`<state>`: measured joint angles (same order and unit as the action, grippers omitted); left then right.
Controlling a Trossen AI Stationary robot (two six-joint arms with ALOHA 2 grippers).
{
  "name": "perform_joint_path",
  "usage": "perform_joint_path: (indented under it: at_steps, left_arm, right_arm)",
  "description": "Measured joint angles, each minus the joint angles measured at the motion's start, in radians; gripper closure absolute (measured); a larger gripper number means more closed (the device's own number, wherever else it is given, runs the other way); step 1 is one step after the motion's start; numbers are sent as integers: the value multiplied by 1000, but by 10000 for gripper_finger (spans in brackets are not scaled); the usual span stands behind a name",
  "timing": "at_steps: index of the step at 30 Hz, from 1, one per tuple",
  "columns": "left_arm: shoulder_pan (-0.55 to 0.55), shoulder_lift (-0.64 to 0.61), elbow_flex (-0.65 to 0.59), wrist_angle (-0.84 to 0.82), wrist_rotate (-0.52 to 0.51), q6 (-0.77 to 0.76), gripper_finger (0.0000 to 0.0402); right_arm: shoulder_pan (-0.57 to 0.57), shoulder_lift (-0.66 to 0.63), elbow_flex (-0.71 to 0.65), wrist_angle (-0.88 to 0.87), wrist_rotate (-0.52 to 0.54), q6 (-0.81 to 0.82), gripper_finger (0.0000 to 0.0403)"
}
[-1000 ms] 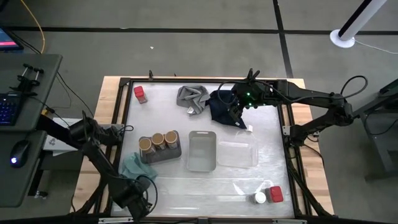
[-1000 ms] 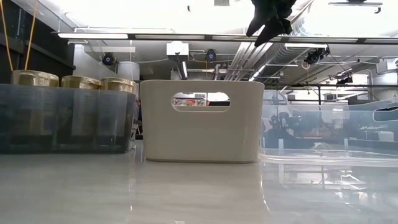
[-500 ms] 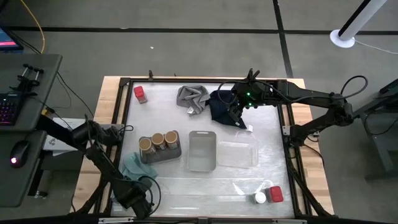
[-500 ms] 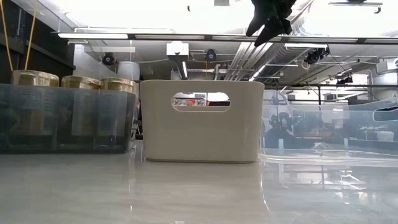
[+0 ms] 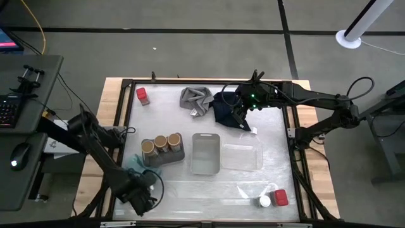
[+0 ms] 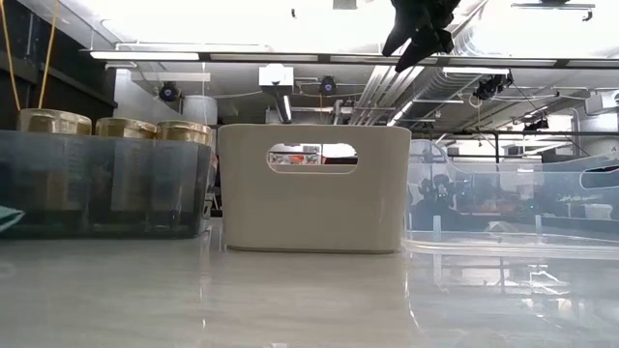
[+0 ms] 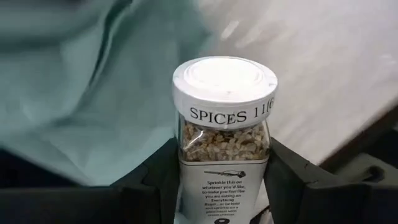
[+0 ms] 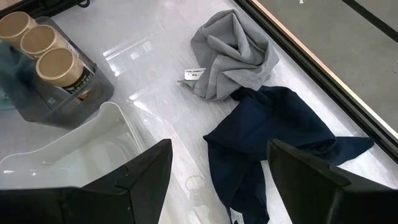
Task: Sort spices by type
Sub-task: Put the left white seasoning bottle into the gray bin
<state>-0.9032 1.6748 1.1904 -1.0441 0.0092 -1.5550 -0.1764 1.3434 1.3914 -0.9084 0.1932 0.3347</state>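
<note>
High view, left pincer: near the table's front-left corner, beside the teal cloth.
High view, right pincer: above the navy cloth near the back edge; grey cloth just beside it.
High view, jars: three tan-topped jars in the dark tray; one red jar at the back-left corner; a white-topped jar touching a red squarish jar near the front-right corner.
High view, trays: beige bin in the middle, clear tray to its right.
Low view: the dark tray holds the tan tops; beige bin between it and the clear tray.
Left wrist view: left pincer clamped on a white-lidded spice jar, upright, teal cloth behind.
Right wrist view: right pincer fingers spread wide, holding nothing, over the navy cloth.
</note>
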Motion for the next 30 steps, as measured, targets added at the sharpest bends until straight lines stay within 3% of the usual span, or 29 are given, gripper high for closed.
perform_joint_path:
  at_steps: [10, 19, 23, 30]
  left_arm:
    - [-3, -225, 0, 13, -488, 208, 252]
    - [32, -189, 0, 13, -490, 326, 251]
    - [5, -159, -1, 164, -509, 309, 245]
    - [-7, -200, -1, 357, -641, 317, 245]
  right_arm:
    - [0, 0, 0, 0, -1, 4, 144]
    - [1, 0, 0, 0, -67, 6, 144]
    - [2, 0, 0, 0, -115, 4, 144]
    - [26, 0, 0, 43, -148, -52, 144]
